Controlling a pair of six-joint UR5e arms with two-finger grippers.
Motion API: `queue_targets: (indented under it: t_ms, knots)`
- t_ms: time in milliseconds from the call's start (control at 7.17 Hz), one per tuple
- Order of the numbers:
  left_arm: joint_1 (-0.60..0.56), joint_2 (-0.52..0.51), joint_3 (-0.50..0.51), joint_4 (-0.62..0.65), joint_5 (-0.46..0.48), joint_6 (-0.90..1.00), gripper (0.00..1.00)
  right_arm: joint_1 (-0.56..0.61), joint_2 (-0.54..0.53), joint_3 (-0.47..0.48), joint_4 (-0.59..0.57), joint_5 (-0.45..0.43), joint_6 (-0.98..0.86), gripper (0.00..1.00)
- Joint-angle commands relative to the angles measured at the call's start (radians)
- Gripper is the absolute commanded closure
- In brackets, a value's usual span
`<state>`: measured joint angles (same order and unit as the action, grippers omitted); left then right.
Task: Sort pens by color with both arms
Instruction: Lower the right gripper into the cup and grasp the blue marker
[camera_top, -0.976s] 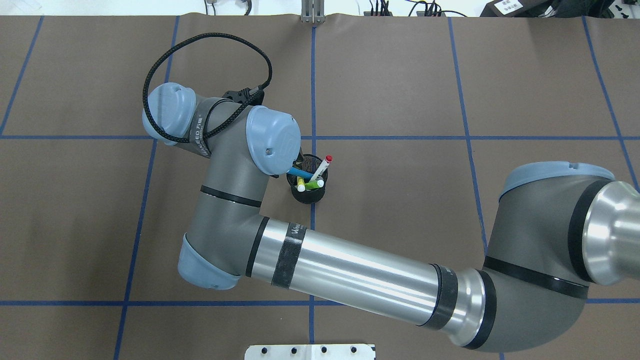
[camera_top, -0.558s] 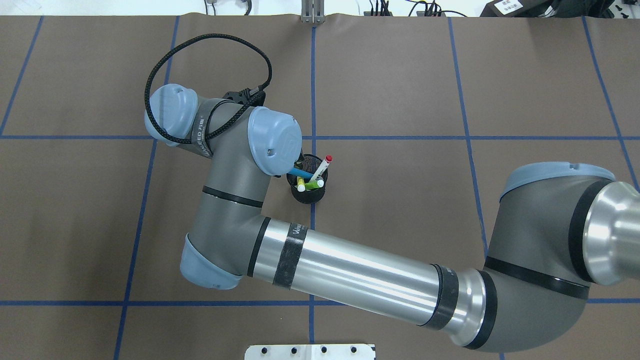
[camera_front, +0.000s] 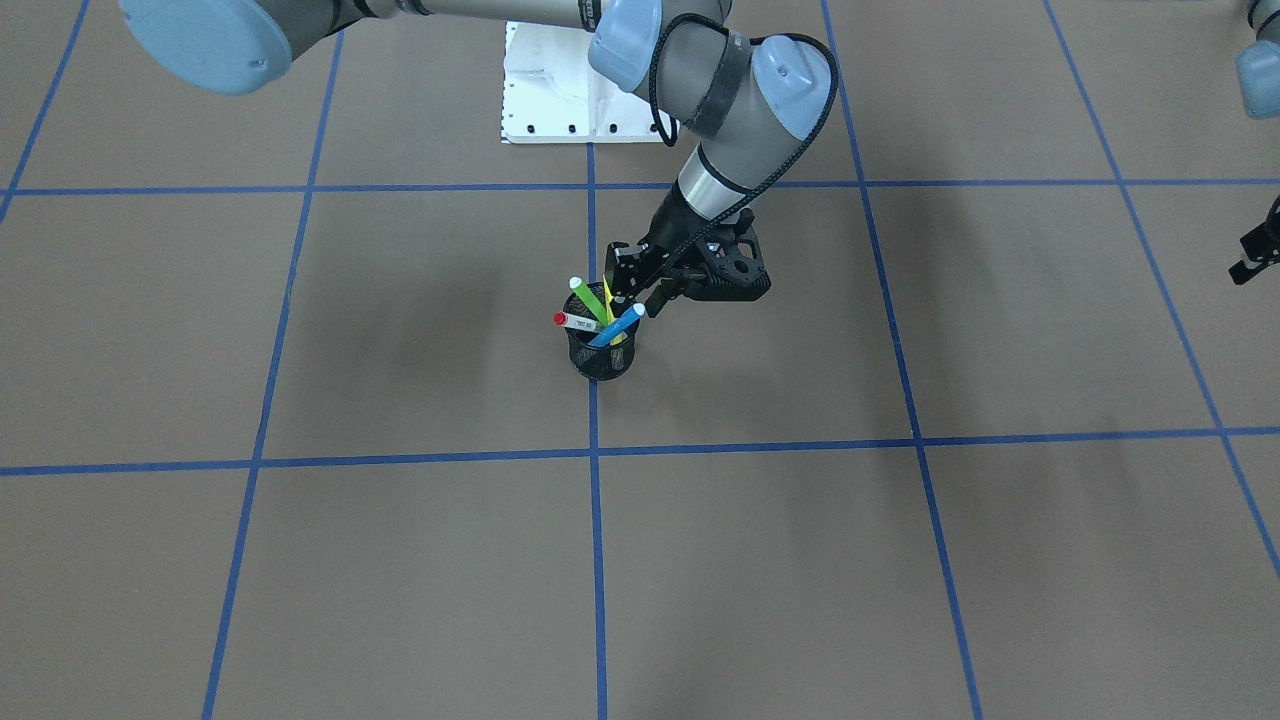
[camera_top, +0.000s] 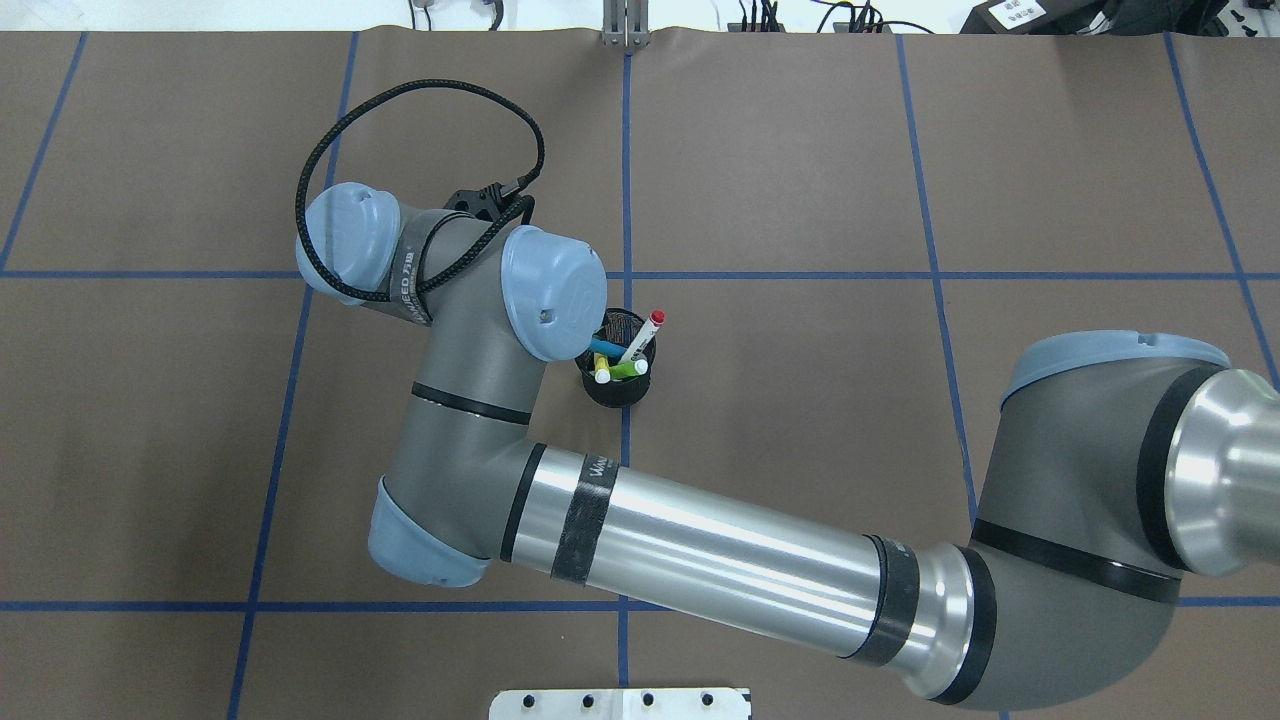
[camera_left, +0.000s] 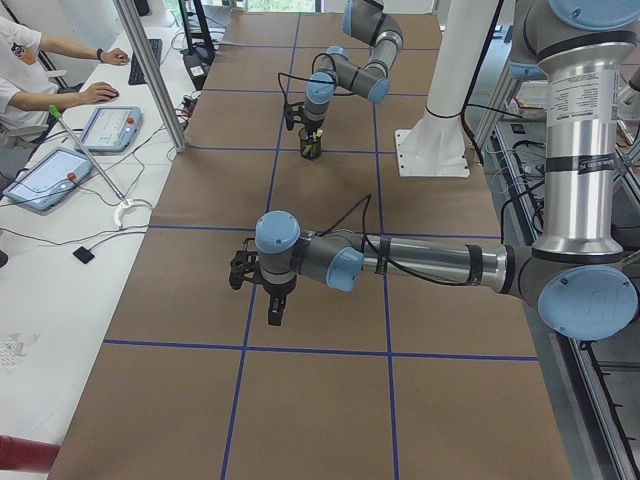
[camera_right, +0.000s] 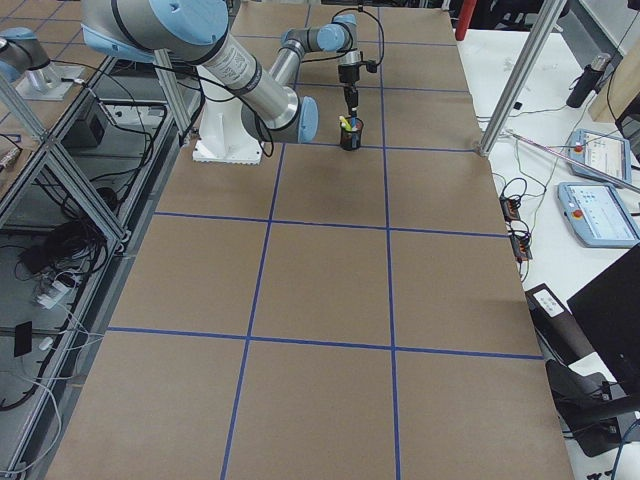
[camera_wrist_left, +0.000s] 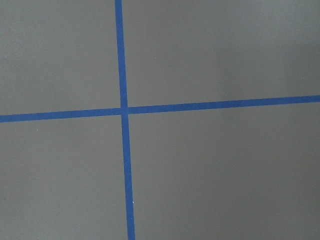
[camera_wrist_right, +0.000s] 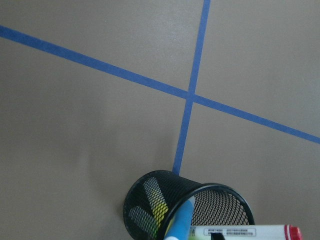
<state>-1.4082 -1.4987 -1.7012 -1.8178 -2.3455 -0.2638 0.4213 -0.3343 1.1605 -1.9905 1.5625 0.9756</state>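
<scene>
Hovering, jaws apart, the right gripper (camera_front: 638, 290) stood just at one o'clock of the blue pen (camera_front: 618, 326), which leaned toward it from the mesh cup (camera_front: 600, 365); the distant left gripper (camera_front: 1254, 258), open or closed, I couldn't tell.

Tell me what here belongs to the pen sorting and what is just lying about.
Job: blue pen, green pen, yellow pen, red-capped white pen, right gripper, left gripper, mesh cup holding the pens.
Lying about: white base plate, tablets.
</scene>
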Motion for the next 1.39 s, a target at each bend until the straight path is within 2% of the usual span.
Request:
queue_targets:
  t_ms: [0, 139, 279, 418, 558, 697, 1116, 1255]
  knots:
    - [0.0, 0.0, 0.0, 0.0, -0.001, 0.0, 0.0, 0.001, -0.003, 0.001, 0.012, -0.004, -0.003, 0.55]
    - [0.0, 0.0, 0.0, 0.0, -0.002, 0.0, 0.0, 0.001, -0.003, 0.001, 0.012, -0.002, -0.003, 0.64]
    - [0.0, 0.0, -0.002, 0.0, -0.002, 0.0, 0.0, -0.001, -0.005, 0.002, 0.012, -0.002, -0.003, 0.81]
    - [0.0, 0.0, -0.002, 0.0, -0.002, 0.0, 0.0, -0.001, -0.008, 0.004, 0.01, -0.001, -0.003, 0.87]
    - [0.0, 0.0, 0.0, 0.0, -0.002, -0.002, 0.0, 0.001, -0.009, 0.01, 0.009, -0.001, -0.002, 1.0]
    - [0.0, 0.0, 0.0, 0.0, -0.002, 0.0, 0.0, 0.004, 0.0, 0.016, 0.003, -0.001, -0.001, 1.0]
    - [0.0, 0.0, 0.0, 0.0, -0.002, -0.002, 0.0, 0.057, 0.018, 0.16, -0.082, 0.002, -0.018, 1.0]
    - [0.0, 0.0, 0.001, 0.0, -0.002, 0.0, 0.0, 0.076, 0.038, 0.178, -0.099, 0.002, -0.026, 1.0]
